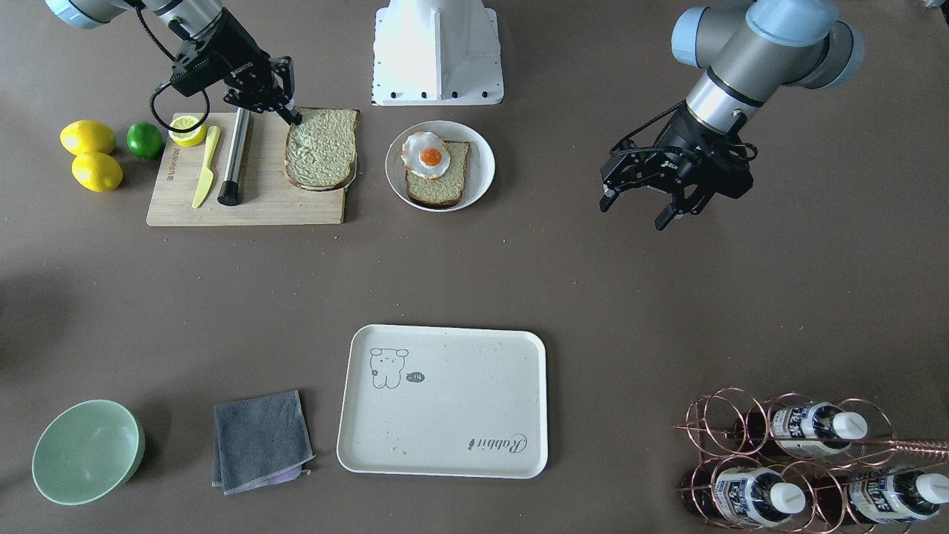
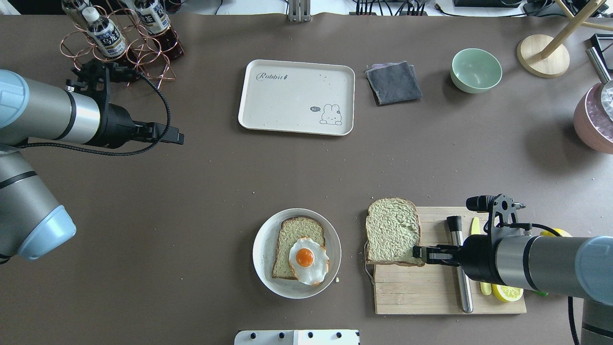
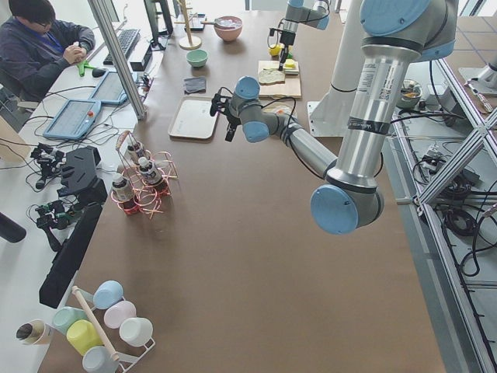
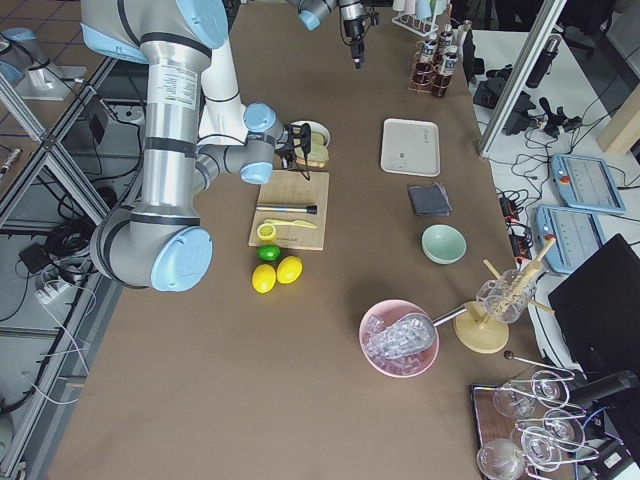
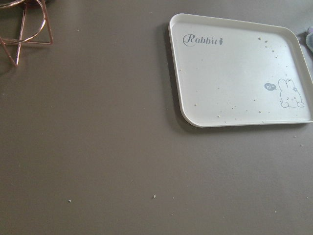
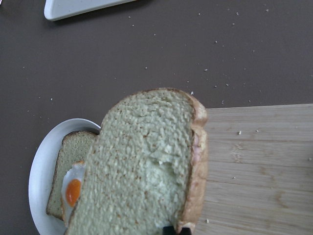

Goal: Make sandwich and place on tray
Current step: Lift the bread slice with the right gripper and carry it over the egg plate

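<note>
While One Corner Is Pinched

Because toast is light and soft, it could bend or tear. The right gripper (image 2: 417, 251) pinches one slice (image 2: 392, 230) by its corner at the cutting board (image 2: 431, 292). The other slice (image 2: 294, 230), under a slippery egg (image 2: 309, 261), lies on the plate (image 2: 261, 261). The left gripper (image 1: 634, 213) hangs with fingers apart. The tray (image 2: 287, 105) is far off.

Bare-grained wooden cutting board (image 1: 259, 200); brushed-metal rod (image 1: 237, 148); toast slice (image 1: 324, 148) with rough, porous crumb; smooth matt plastic tray (image 1: 460, 415); fuzzy grey cloth (image 1: 259, 439); shiny copper-wire bottle rack (image 1: 912, 446)
</note>
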Robot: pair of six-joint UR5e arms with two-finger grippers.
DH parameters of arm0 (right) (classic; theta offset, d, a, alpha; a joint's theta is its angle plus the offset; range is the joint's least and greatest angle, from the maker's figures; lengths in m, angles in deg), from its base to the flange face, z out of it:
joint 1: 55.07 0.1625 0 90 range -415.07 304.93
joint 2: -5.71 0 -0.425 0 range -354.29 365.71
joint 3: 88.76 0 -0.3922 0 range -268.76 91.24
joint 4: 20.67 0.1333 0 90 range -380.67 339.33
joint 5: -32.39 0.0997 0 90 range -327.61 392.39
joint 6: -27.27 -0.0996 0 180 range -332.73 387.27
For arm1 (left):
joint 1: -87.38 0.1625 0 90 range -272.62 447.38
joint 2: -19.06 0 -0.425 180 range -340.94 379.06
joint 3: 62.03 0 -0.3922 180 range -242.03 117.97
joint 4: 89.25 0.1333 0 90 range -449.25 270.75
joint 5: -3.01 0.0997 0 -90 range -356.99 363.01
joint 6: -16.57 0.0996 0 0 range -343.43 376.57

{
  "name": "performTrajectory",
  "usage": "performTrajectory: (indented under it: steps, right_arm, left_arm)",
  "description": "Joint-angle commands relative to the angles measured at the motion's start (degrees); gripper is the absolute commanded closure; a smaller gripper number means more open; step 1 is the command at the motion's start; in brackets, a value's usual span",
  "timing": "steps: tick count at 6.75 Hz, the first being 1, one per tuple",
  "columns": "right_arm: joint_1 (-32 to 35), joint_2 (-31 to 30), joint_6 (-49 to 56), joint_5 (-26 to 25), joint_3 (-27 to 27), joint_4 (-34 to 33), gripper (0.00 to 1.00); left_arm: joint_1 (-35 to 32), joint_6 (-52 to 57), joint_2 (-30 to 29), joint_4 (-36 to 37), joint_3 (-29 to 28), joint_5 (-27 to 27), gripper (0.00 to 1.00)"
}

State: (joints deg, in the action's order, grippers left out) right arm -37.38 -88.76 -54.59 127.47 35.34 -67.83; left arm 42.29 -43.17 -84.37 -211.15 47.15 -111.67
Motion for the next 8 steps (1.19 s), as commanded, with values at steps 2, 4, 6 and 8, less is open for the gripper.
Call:
performTrajectory:
  steps: [2, 4, 6, 8]
  right_arm:
    - [-6.57, 15.77, -4.52, -7.49, -0.69, -17.84, 1.0]
    - [-9.68, 22.82, -6.2, -11.75, -7.27, -19.55, 1.0]
    - [-11.61, 22.93, -6.21, -12.81, -8.61, -19.47, 1.0]
    - [-12.41, 22.93, -6.29, -13.08, -8.87, -19.47, 1.0]
  left_arm:
    - [0.01, -0.03, 0.25, -0.01, -0.01, -0.28, 0.01]
    - [0.01, -0.03, 0.25, -0.1, 0.08, -0.37, 0.01]
    - [0.01, -0.03, 0.07, -0.1, 0.08, -0.37, 0.01]
    - [0.01, -0.11, -0.01, -0.1, 0.16, -0.37, 0.01]
